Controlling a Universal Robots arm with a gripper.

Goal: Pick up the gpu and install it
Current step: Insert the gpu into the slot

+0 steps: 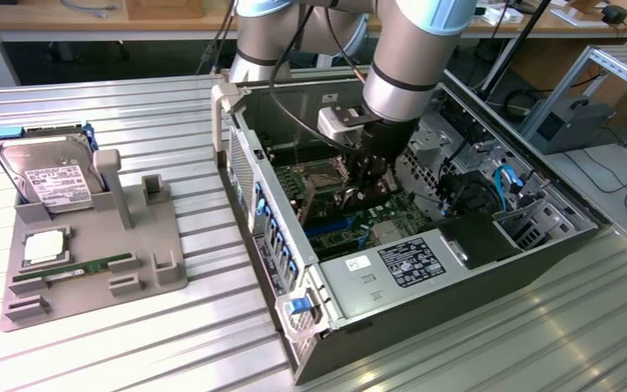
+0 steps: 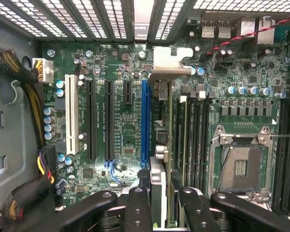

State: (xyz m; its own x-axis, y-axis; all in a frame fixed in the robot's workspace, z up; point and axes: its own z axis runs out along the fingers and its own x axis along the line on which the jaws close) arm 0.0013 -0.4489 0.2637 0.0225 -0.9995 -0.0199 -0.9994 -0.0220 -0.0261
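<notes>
**Card held edge-on over the motherboard inside the open case**

The gripper [image 2: 162,193] is down inside the computer case [image 1: 401,269], its two black fingers [image 2: 137,205] partly closed and clamped on the gpu [image 2: 170,140]. In the wrist view the card runs edge-on away from the fingers, with its silver bracket [image 2: 170,60] at the far end, near the case's perforated rear wall. The card sits just beside the blue slot [image 2: 144,125], on the side toward the CPU socket [image 2: 241,166]; whether its edge touches the board cannot be told.

The motherboard [image 2: 125,145] carries one blue slot, one white slot [image 2: 71,121] and two long black slots [image 2: 99,121] between them, plus a shorter black one. The CPU socket lies open, its frame raised. Bundled yellow and black cables [image 2: 31,96] run along the case wall.

In the exterior view the arm [image 1: 417,57] reaches down into the case, which lies on its side with the panel off on the ribbed metal table [image 1: 128,106]. At the exterior view's left stands a grey holder tray [image 1: 150,253]. It holds one hard drive [image 1: 46,171] upright in a blue frame, one square processor chip [image 1: 43,245] lying flat, and one green RAM stick [image 1: 74,269] set on edge in a groove.
</notes>
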